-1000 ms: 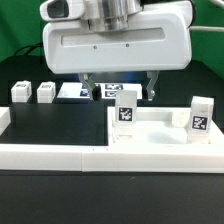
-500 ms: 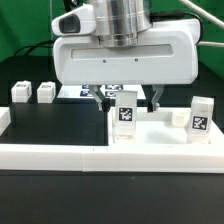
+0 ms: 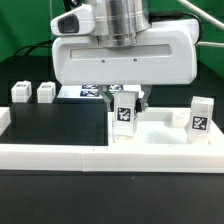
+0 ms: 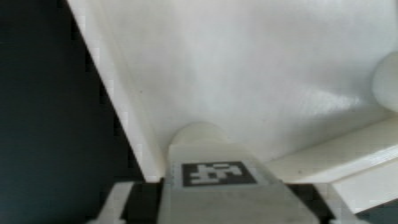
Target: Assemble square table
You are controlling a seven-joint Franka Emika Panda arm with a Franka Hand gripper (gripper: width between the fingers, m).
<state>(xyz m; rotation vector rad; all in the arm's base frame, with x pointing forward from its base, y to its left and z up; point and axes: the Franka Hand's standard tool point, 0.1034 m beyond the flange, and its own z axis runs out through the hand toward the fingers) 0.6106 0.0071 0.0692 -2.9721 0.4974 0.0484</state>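
While the leg [image 3: 124, 115] stands upright on a corner of the slab [image 3: 152, 137], right under the gripper [image 3: 125, 97] and between its fingertips, the jaws sit close on either side of it and already pinch it. The step looks like seizing this leg to screw it home, which calls next for a firm, centred hold and a turn without tipping it. A second leg [image 3: 200, 114] stands well off to the gripper's side.
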